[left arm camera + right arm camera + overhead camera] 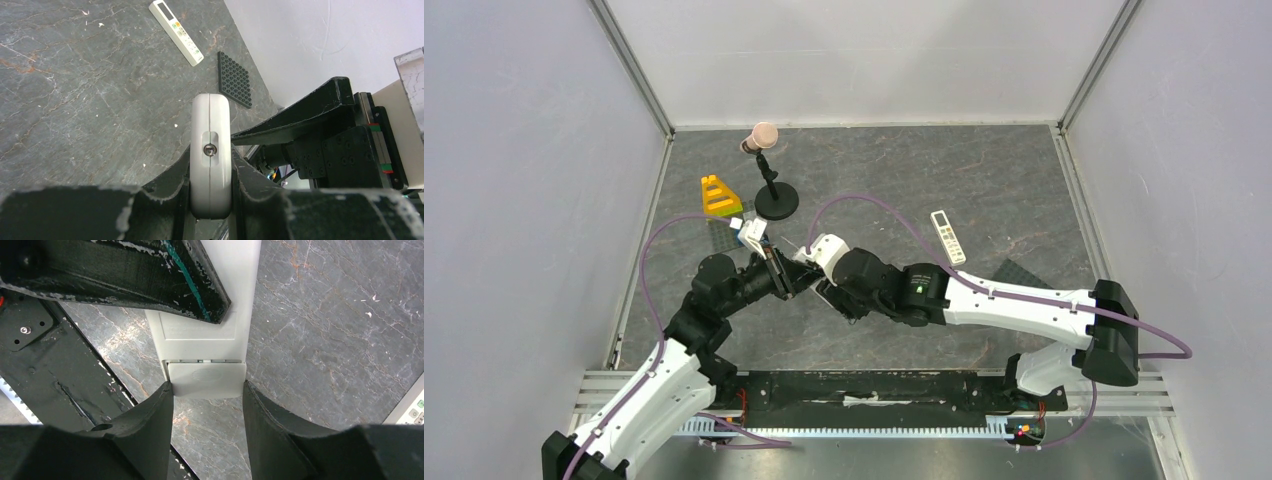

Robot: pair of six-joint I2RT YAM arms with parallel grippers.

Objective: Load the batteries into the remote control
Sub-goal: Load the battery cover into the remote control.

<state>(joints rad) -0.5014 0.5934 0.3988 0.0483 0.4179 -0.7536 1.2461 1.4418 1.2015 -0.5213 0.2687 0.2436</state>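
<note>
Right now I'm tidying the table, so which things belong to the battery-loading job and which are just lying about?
Job in hand:
remote control, clamped by the left gripper and right gripper.

Lying about:
longer white remote, black studded plate, yellow block, ball-topped stand.

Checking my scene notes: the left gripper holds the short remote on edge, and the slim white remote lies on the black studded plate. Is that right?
Not quite. The left gripper does hold the remote control on edge, but the slim white remote lies on the bare table, beside the black studded plate and apart from it. The left wrist view shows this.
</note>
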